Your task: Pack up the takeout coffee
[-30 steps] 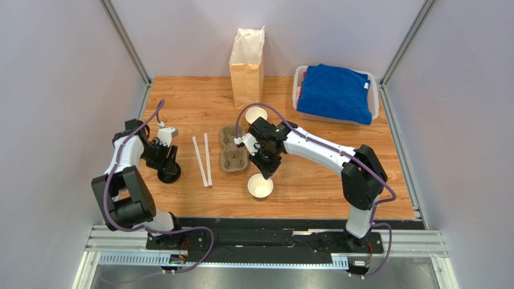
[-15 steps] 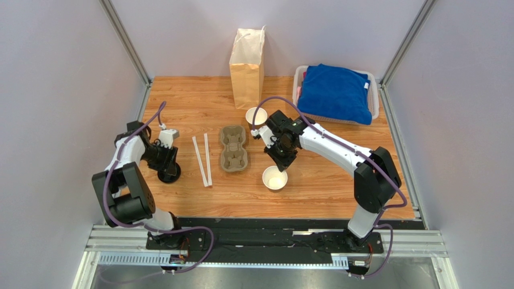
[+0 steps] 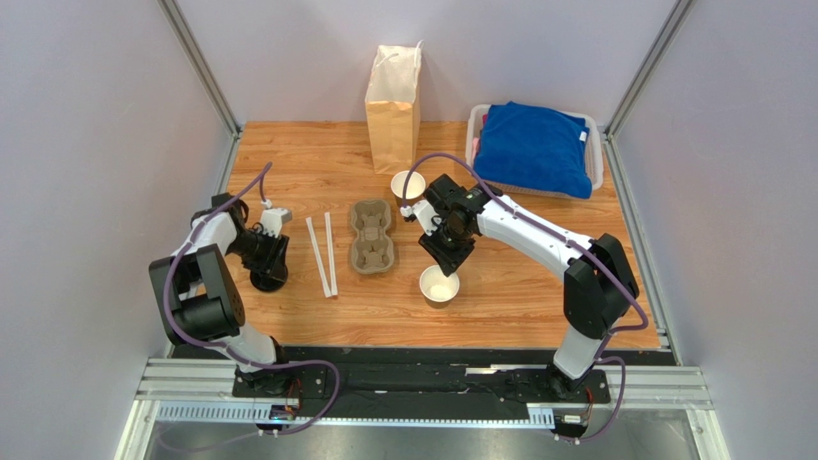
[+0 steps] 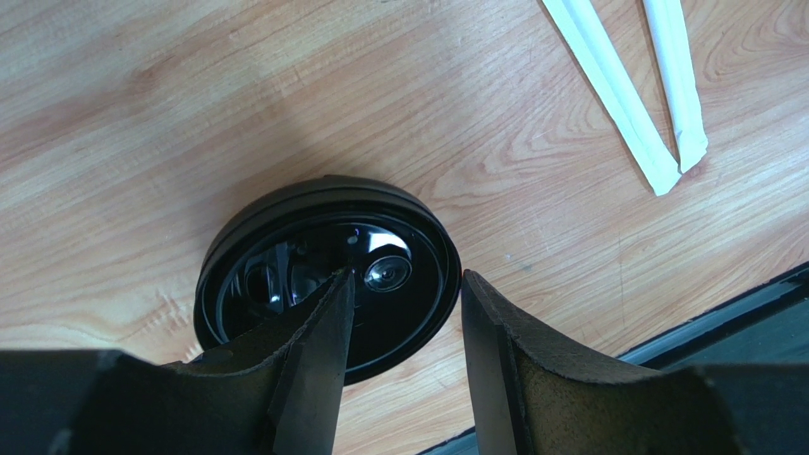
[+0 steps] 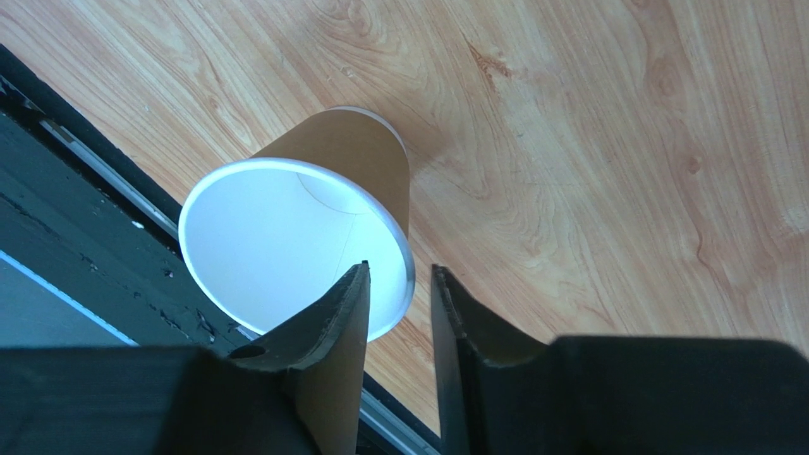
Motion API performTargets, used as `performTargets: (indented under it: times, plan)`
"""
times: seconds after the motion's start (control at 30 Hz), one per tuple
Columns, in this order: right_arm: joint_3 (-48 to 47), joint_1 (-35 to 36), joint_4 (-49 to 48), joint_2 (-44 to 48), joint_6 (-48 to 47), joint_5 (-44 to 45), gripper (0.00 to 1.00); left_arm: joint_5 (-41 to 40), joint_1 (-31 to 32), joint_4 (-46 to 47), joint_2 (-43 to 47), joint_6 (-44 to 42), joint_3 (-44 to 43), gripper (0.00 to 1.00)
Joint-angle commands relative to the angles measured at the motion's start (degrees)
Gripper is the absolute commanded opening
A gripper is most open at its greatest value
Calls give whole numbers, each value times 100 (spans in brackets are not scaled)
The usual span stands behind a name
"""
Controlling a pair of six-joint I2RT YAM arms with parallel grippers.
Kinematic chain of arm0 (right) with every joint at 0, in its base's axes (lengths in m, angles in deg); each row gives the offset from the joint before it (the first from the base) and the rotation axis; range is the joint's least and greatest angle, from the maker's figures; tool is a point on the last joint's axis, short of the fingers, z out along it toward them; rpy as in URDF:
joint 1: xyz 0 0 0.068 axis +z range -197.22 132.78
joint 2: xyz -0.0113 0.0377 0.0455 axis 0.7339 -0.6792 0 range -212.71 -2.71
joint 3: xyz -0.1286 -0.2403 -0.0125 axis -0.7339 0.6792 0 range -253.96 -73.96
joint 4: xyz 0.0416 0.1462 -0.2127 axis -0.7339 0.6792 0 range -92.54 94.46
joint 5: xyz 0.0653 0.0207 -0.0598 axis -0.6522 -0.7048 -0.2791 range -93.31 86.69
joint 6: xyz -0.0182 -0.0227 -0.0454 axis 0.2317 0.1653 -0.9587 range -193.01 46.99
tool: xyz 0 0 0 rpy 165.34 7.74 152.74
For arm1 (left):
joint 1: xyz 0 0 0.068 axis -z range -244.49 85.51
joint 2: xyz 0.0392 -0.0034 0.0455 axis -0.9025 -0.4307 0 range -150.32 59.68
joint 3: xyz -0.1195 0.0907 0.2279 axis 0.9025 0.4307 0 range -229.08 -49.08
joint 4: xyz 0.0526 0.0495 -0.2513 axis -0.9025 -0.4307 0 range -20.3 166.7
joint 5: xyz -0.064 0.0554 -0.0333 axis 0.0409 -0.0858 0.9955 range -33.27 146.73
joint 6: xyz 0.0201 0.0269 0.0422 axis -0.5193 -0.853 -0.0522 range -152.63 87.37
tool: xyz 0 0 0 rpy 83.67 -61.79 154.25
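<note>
No lidded takeout coffee is in view. An open brown paper cup (image 3: 439, 285), white inside (image 5: 285, 237), stands near the table's front edge. My right gripper (image 3: 445, 257) hovers just above it. In the right wrist view my right gripper (image 5: 400, 269) is open a little, with the cup's rim in the gap, untouched. A separate black lid (image 3: 269, 280) lies flat on the table at the left. My left gripper (image 4: 404, 284) is open over the black lid (image 4: 285, 246), one finger above it and the other past its right rim.
A second open cup (image 3: 407, 184) stands behind the cardboard cup carrier (image 3: 372, 236). Two wrapped straws (image 3: 322, 254) lie left of the carrier. A paper bag (image 3: 393, 96) stands at the back. A basket (image 3: 470, 134) with blue cloth sits at the back right.
My right arm carried the cup to the right, away from the carrier, and its jaws have parted off the rim. My left gripper shifted slightly over the lid and narrowed a little.
</note>
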Motion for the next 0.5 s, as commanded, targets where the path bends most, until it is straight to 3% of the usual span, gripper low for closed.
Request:
performTargets:
  times: [0.0,0.47]
  plan:
    - [-404,-8,155,267,15,-79,36,197,70,206,-79,-40,14,54]
    - [-896,-16,367,425,76,-211,40,180,211,162,141,-58,75,47]
